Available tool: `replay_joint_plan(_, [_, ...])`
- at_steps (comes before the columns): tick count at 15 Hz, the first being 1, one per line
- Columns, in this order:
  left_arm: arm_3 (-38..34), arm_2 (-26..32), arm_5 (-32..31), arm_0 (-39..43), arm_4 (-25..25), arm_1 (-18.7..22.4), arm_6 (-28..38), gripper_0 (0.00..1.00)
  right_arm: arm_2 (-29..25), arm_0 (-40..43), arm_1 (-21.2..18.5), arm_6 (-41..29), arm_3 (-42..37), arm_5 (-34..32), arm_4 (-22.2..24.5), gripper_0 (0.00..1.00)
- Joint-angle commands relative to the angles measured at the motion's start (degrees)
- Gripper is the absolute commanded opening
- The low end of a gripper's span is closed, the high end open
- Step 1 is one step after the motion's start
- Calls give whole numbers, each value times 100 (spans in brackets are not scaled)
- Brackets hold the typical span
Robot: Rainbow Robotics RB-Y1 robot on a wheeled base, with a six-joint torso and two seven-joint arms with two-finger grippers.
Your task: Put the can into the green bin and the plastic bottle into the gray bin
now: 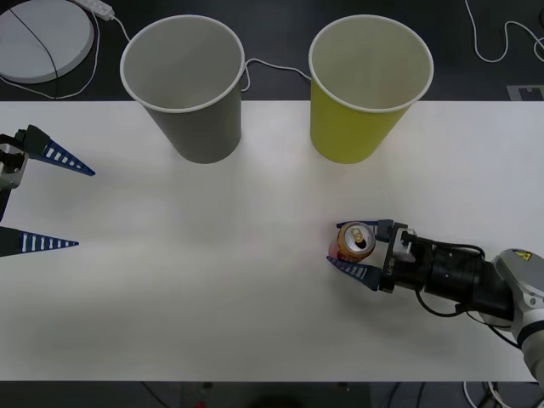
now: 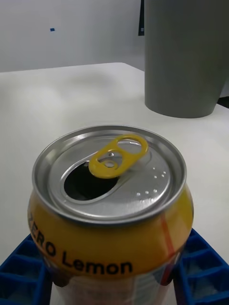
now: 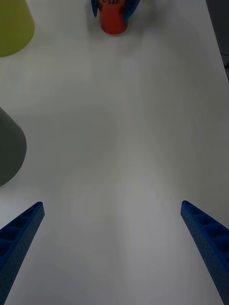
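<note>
The can (image 1: 356, 240) stands upright on the white table, right of centre, with an orange-yellow upper band and an opened silver lid with a yellow tab (image 2: 117, 157). My right gripper (image 1: 340, 244) is closing on the can, one blue finger (image 2: 21, 276) at each side. The left wrist view shows the can (image 3: 113, 19) red lower down, between those fingers. The gray bin (image 1: 195, 127) and the green bin (image 1: 353, 127) stand side by side at the table's back, both looking empty. My left gripper (image 1: 85, 208) hangs open at the left edge. The plastic bottle is out of view.
A white round disc (image 1: 42, 38), a power strip and white cables (image 1: 272, 68) lie on the dark floor behind the table. The table's back edge runs just behind the bins. Bare table (image 3: 124, 143) stretches between my left gripper and the can.
</note>
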Motion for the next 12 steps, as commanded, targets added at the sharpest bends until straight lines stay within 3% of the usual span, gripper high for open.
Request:
replay_joint_plan(1, [0, 0, -1, 0, 1, 0, 0, 100, 34, -32, -9, -37, -1, -10, 0, 0])
replay_joint_plan(6, [0, 0, -1, 0, 1, 0, 0, 100, 87, -50, -229, -274, -247, -97, 0, 0])
replay_joint_plan(12, [0, 0, -1, 0, 1, 0, 0, 100, -115, 381, -730, -1891, -1838, -212, 668, 0])
